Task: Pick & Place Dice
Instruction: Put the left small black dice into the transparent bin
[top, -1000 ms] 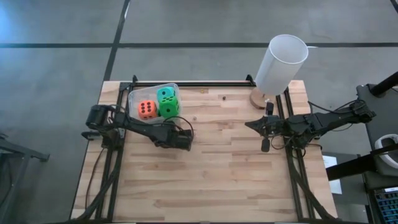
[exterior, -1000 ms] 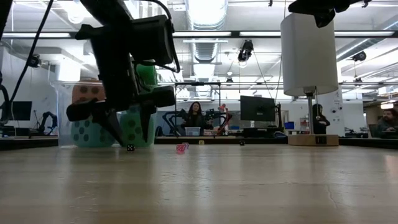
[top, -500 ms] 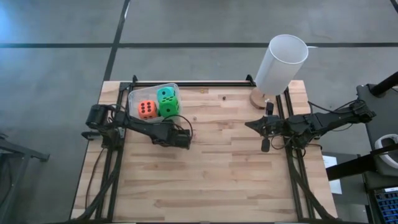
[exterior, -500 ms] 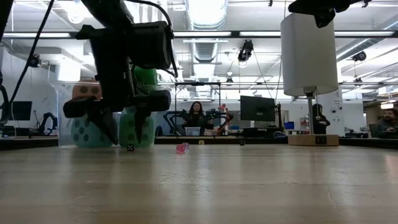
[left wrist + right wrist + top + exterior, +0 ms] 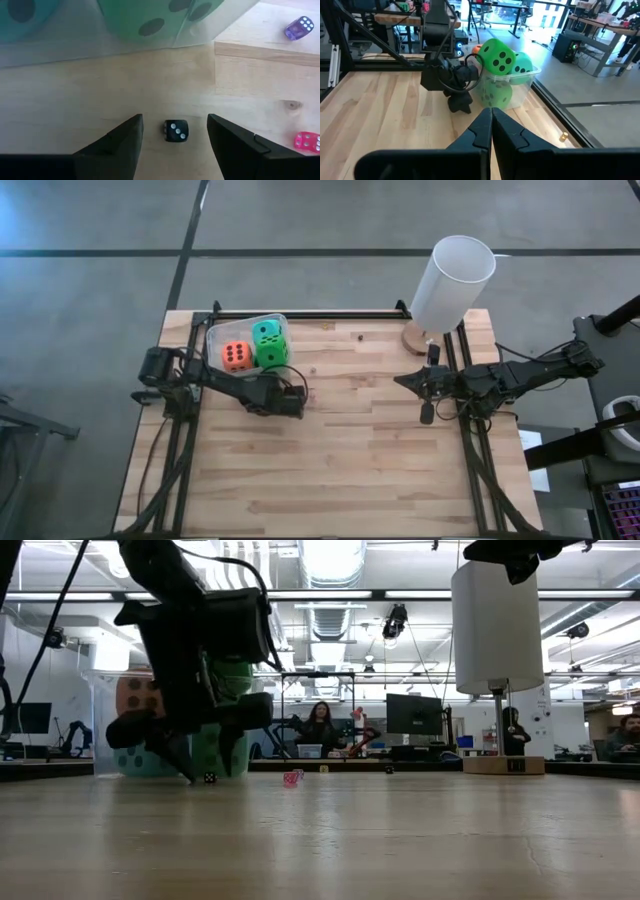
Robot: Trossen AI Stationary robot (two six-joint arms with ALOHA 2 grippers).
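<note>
My left gripper (image 5: 175,119) is open and slants down at the table beside the clear tub (image 5: 214,332). Its two fingers stand on either side of a small black die (image 5: 176,131) without touching it. That die lies on the wood, also seen in the low view (image 5: 209,777). The tub holds big soft dice: an orange one (image 5: 236,356), two green ones (image 5: 270,356), and a teal one (image 5: 20,15) at the bottom. My right gripper (image 5: 491,114) is shut and hangs above the table's right side (image 5: 400,380), holding nothing.
A small pink die (image 5: 307,141) and a small purple die (image 5: 299,27) lie on the wood to the right of the tub. A tall white cylinder (image 5: 452,280) on a wooden foot stands at the far right. The near half of the table (image 5: 340,480) is bare wood.
My left gripper has sunk a little toward the table, bringing its open fingers down around the small black die. The dice and the tub have stayed where they were.
</note>
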